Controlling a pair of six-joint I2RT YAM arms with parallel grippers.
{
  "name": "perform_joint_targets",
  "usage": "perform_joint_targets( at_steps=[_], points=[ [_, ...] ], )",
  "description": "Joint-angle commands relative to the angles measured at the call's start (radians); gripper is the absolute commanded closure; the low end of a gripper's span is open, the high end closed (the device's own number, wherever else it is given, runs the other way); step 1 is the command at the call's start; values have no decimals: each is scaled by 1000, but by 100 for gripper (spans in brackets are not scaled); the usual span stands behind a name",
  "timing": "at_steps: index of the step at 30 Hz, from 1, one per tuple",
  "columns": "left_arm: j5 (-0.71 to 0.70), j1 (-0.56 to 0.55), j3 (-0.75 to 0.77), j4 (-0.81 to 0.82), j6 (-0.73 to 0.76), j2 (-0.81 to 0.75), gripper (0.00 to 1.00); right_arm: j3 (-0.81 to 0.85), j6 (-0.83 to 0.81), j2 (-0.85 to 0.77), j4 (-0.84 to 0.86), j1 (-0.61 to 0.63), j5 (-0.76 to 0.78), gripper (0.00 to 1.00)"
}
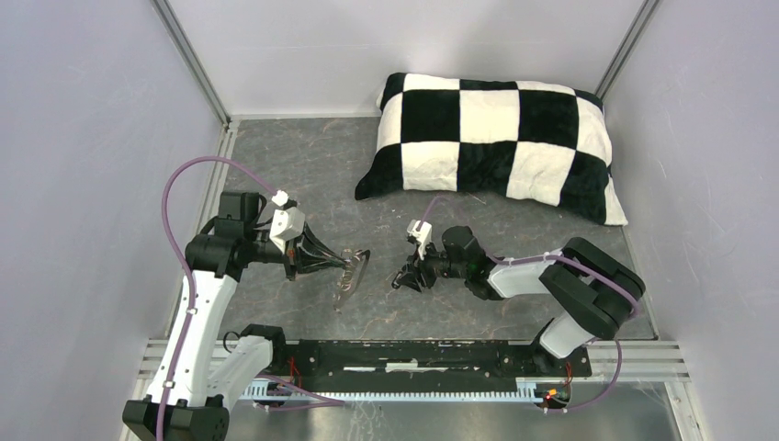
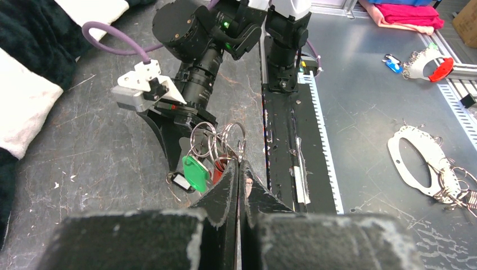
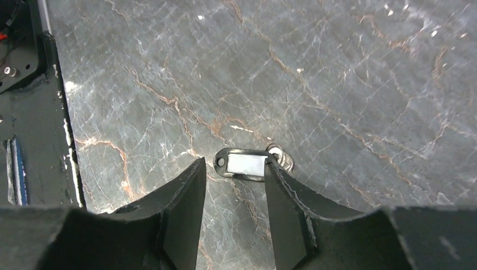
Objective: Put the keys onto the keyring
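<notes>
Right gripper (image 3: 234,169) low over the table (image 3: 349,84), jaws apart. Fingers (image 3: 180,208) dark, wedge-shaped, edges scuffed pale. Between the tips a black oblong tag (image 3: 242,164) lies flat on the table, with a pale label on its face and a small hole at its left end. Bright metal (image 3: 283,159) at the tag's right end, partly hidden by the finger on that side, whose tip meets the tag. Other finger just beside the tag, not touching. Table grey, marbled, rust-coloured veins. Black rail (image 3: 28,112) along the left edge.
</notes>
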Motion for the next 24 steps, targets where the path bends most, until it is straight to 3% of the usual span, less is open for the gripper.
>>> perform_joint_targets(
  at_steps=[1,17,24],
  points=[
    [26,0,12,-1,23,-15,98,17,21,32,42,-11,-36,51],
    [31,0,12,-2,19,-16,98,39,29,105,55,-46,-50,51],
    [30,0,9,-3,20,-16,98,31,46,129,93,-44,-73,59]
  ],
)
